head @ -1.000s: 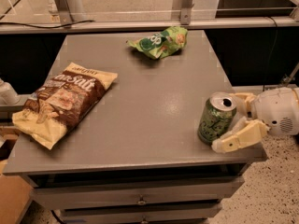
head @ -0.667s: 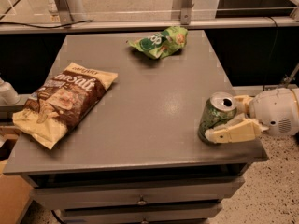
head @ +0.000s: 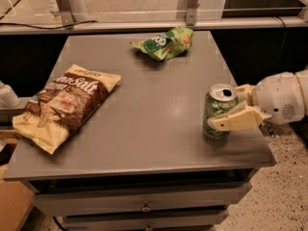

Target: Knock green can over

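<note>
At the far left edge a pale rounded part (head: 5, 95) was cut off by the frame, so we couldn't tell what it was. At bottom left a cardboard corner (head: 10, 207) showed only partly. The brown-and-cream chip bag (head: 62, 105) lay flat and crinkled at the left of the grey table (head: 144, 129), its lower corner overhanging the edge. Its print was readable only in part. The tabletop was matt and smooth w/ a dull sheen. Under the table's front edge a drawer (head: 144, 203) sat mostly in shadow. At top centre was a crumpled green foil snack bag (head: 163, 43), glossy, white print too blurred to read.

At centre right the green can (head: 217, 110) stood upright near the table's right edge. It was shiny metal w/ a silver top. The gripper (head: 226, 109) came in from the right and looked pinched on the can. Its cream near finger lay across the can's lower front, and the far finger's tip was hidden behind the can. The white rounded wrist (head: 281, 100) ran off the right edge.
</note>
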`<state>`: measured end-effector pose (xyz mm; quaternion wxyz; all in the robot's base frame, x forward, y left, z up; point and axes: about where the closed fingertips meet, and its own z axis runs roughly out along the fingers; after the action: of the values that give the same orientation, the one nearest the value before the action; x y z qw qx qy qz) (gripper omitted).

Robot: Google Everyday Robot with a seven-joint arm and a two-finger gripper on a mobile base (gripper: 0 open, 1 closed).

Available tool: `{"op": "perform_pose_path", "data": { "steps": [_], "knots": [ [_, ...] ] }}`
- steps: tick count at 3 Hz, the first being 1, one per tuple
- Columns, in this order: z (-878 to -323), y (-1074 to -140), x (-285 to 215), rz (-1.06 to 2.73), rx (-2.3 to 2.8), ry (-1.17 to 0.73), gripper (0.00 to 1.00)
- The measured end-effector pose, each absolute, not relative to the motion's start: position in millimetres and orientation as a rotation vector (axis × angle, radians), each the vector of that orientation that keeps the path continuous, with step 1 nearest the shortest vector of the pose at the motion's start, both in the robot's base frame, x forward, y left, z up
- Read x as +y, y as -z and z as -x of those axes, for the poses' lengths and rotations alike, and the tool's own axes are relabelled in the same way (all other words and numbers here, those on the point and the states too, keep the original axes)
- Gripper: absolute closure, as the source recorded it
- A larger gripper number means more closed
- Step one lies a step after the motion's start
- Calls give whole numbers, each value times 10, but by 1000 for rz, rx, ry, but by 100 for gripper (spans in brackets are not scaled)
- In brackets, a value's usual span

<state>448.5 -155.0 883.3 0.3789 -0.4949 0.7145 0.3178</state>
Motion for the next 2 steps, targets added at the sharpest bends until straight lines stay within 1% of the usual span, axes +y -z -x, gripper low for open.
{"op": "perform_pose_path", "data": {
  "steps": [1, 2],
  "knots": [
    [-4649, -9028, -1378, 1423, 1849, -671, 100],
    [-4690, -9139, -950, 1668, 1848, -487, 100]
  ]
}}
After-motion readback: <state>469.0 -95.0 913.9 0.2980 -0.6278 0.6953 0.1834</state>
